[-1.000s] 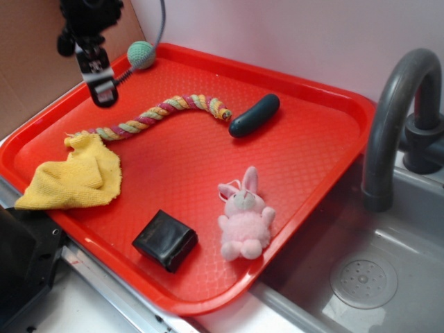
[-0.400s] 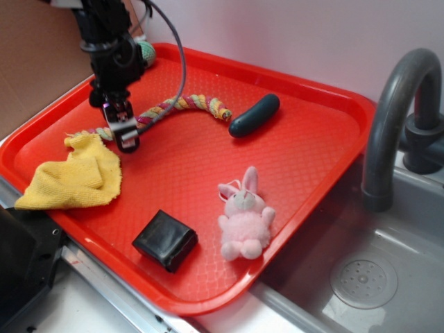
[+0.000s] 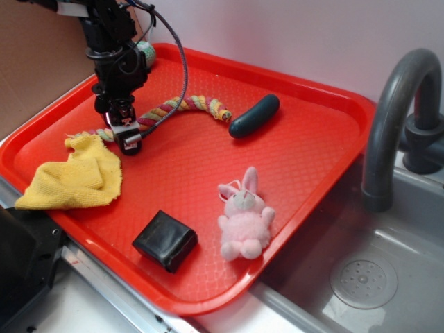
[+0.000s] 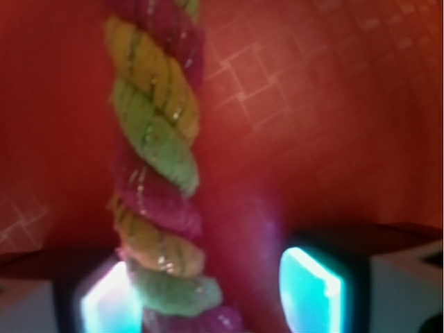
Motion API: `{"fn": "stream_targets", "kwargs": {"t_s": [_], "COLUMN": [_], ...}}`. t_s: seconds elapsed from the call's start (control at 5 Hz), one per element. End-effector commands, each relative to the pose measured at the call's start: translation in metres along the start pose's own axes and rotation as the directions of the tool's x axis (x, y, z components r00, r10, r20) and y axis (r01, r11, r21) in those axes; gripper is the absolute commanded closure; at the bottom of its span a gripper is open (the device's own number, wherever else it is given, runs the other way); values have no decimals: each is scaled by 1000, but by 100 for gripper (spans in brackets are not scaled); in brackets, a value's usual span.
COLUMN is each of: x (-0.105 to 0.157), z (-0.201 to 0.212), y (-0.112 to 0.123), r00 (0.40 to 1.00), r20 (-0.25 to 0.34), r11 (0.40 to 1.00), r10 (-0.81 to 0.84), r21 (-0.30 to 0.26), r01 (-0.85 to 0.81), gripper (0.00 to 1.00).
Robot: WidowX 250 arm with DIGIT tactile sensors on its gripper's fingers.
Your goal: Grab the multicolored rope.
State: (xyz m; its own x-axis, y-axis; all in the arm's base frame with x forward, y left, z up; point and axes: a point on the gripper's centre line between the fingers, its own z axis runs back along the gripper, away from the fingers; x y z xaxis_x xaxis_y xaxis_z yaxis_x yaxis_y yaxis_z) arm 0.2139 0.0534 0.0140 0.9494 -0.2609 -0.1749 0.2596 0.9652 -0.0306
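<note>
Since a second ago the gripper [image 3: 125, 135] has dropped from up near the green knitted ball [image 3: 143, 53] at the tray's far edge to tray level, and it now sits down over the multicolored rope [image 3: 182, 105] close to the rope's left end. The wrist view shows the fingers [image 4: 309, 291] spread apart, with the multicolored rope [image 4: 156, 180] running between them, lying against the left one and not yet squeezed. The rope lies curved across the back of the red tray [image 3: 305, 149], its right frayed end just beside the dark cylinder [image 3: 254, 115] and its left end touching the yellow cloth [image 3: 73, 177]. Nearer the front of the tray rest a black square block [image 3: 165, 239] and a pink plush bunny [image 3: 244, 216], well apart from the rope. A grey faucet [image 3: 392, 118] stands over the sink [image 3: 368, 277] at the right.
</note>
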Motion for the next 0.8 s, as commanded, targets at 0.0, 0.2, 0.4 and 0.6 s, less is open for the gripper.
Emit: {"fn": "stream_targets", "kwargs": {"t_s": [0.0, 0.2, 0.4, 0.6], "x": [1, -1, -12, -22], "z": [-3, 4, 52, 101], "y": [-4, -6, -3, -4], "r00": [999, 999, 989, 955], "r20": [33, 43, 86, 152], "r11": [1000, 1000, 993, 966], "r10": [-13, 1, 120, 255], "r21": [-6, 3, -13, -77], "r01": [13, -2, -120, -245], "gripper": [100, 100, 100, 100]}}
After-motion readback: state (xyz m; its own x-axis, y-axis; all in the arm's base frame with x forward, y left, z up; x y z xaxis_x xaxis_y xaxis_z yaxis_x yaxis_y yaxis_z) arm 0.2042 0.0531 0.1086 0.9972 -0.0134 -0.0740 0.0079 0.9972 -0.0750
